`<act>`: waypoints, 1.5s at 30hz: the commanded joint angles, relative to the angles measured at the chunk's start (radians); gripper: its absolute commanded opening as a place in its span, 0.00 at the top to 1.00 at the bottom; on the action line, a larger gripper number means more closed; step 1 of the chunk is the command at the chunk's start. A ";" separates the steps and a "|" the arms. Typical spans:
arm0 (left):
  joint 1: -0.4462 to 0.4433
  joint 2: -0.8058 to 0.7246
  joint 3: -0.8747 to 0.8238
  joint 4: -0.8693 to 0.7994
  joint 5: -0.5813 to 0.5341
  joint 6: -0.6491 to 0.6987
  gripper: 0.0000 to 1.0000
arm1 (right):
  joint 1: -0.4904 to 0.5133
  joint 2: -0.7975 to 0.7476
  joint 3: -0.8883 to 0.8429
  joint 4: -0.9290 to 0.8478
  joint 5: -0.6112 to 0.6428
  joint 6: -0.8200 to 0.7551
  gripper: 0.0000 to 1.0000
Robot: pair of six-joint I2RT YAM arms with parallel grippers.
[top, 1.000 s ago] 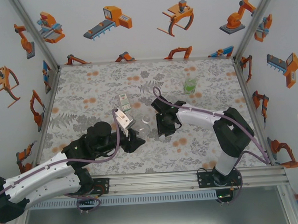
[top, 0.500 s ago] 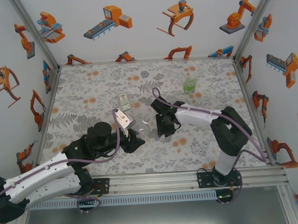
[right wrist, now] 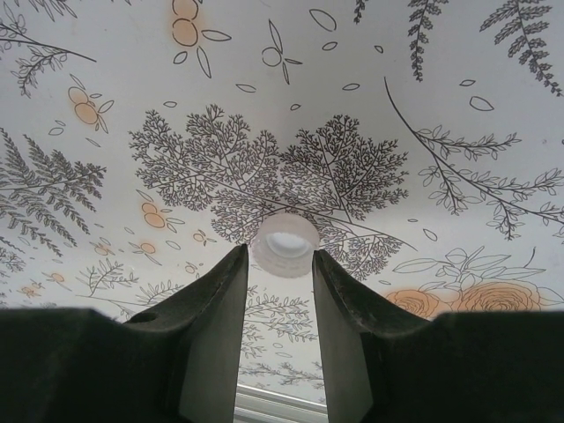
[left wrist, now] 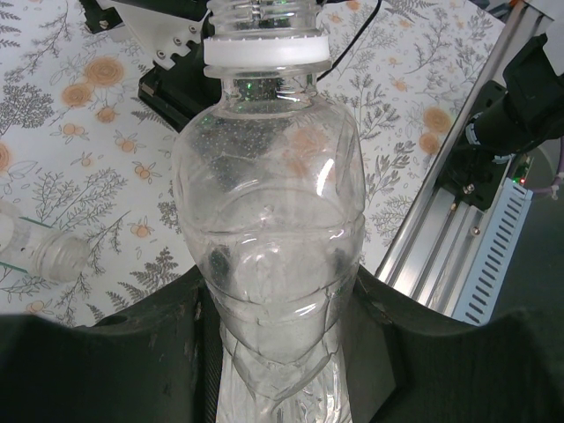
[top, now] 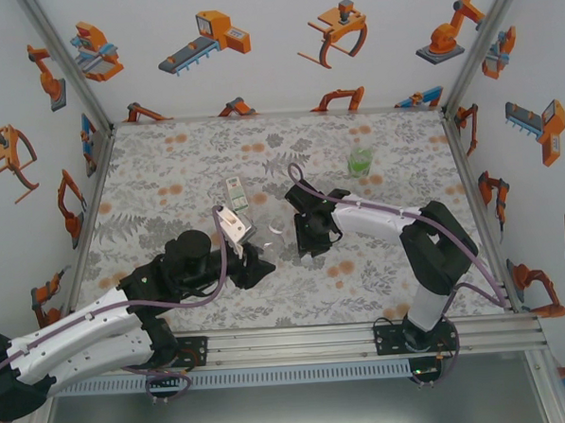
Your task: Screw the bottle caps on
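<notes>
Clamping plain bottle (left wrist: 269, 220) low on its body, left end effector (left wrist: 278, 352), bottle mouth cut off at top, right end effector (right wrist: 278, 257) open over white cap (right wrist: 284, 240), second bottle (left wrist: 44, 254) cropped at left.

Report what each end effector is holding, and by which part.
Left end effector clamps the plain bottle around its lower body. Right end effector holds nothing yet, open over a white cap.

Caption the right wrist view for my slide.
Right gripper hovers open over a white bottle cap, floral table behind.
</notes>
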 commanded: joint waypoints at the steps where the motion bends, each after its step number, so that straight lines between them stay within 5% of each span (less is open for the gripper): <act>1: 0.009 -0.015 -0.012 0.025 0.001 0.001 1.00 | -0.001 0.005 0.011 -0.007 -0.010 -0.007 0.64; 11: 0.009 -0.022 -0.013 0.026 -0.003 -0.002 1.00 | -0.002 0.023 -0.001 -0.001 -0.012 -0.004 0.59; 45: 0.012 -0.038 -0.021 0.021 -0.009 -0.006 1.00 | 0.005 0.012 0.020 -0.004 -0.025 0.000 0.67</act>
